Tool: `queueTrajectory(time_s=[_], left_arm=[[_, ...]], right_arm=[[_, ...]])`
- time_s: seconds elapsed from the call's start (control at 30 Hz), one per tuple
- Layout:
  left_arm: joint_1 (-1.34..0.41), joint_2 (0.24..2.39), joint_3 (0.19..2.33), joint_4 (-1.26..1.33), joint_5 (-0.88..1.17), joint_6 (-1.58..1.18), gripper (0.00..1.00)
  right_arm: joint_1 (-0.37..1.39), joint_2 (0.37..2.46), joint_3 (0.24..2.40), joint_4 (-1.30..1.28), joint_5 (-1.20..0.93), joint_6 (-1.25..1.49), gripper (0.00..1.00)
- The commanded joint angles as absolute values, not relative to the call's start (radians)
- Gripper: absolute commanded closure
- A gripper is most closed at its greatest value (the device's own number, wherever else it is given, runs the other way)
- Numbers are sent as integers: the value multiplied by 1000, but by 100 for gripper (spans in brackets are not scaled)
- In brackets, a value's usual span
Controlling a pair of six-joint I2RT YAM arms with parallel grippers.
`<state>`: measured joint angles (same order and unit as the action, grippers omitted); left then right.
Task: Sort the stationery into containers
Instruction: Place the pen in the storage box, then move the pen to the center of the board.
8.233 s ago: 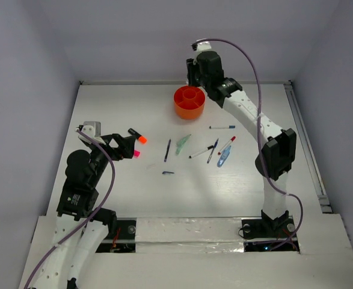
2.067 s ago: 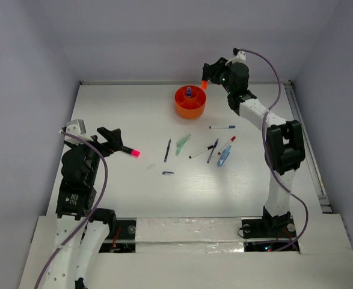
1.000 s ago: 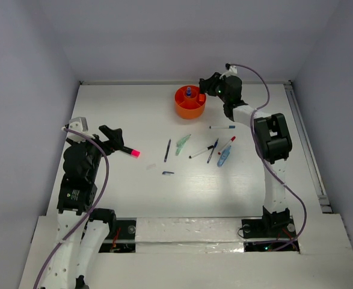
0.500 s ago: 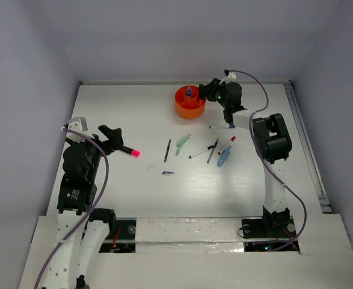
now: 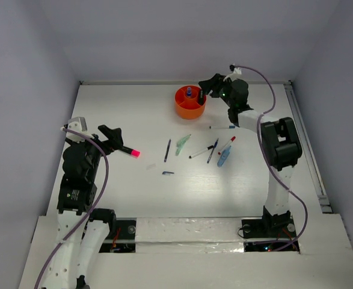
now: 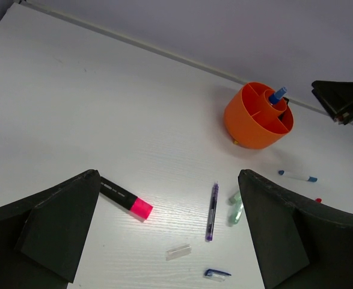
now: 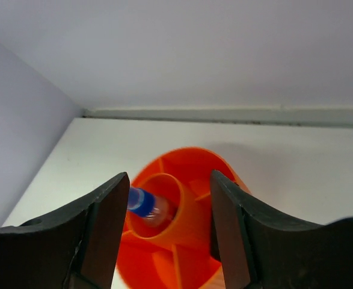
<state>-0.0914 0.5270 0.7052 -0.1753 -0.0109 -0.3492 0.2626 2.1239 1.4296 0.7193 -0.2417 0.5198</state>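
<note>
The right gripper (image 7: 169, 178) hangs released and empty close beside the round orange plastic tub (image 6: 248, 129), whose centre cup holds the blue-capped clear bottle (image 7: 147, 205); a low sideways move could knock the tub over.

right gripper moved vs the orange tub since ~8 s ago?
Yes. The right gripper hung over the far rim of the orange tub then; now it sits off the tub's right side in the top view.

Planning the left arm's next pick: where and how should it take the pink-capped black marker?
Probably mid-barrel on the marker, on its black part, coming straight down with jaws across it: it lies flat on the table with both long sides free.
</note>
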Motion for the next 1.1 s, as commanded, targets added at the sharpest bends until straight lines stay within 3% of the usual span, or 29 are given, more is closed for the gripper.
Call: queueTrajectory(time_s=[0.0,0.1,0.13,0.23,0.4,0.5,0.6,0.63,0.73,0.9,1.07], left_arm=[[-87,520,730,-126,-5,-339,1],[-78,517,730,-124,26,-339,1],[-78,515,730,-124,28,-339,1],[-78,511,730,-123,29,-341,1],[-57,506,735,-124,9,-344,1],[-29,511,738,-130,-14,-365,1],[-20,515,749,-152,-78,-385,1],[-20,514,752,-158,-92,-388,1],[-20,511,753,-166,-106,-390,1],[-11,517,753,-158,-80,-379,1],[-11,514,753,-156,-66,-373,1]], right_arm=[[267,1985,1402,786,-261,505,38],[307,1918,1397,662,-304,483,51],[327,1905,1404,567,-307,444,63],[437,1884,1448,361,-296,338,78],[616,1913,1515,164,-284,238,78],[713,1997,1646,19,-328,210,73],[799,2110,1802,-109,-315,173,46],[817,2143,1843,-168,-299,161,30],[880,2282,2015,-282,-265,126,17],[991,2505,2345,-477,-105,12,15],[1025,2600,2398,-499,-11,-49,18]])
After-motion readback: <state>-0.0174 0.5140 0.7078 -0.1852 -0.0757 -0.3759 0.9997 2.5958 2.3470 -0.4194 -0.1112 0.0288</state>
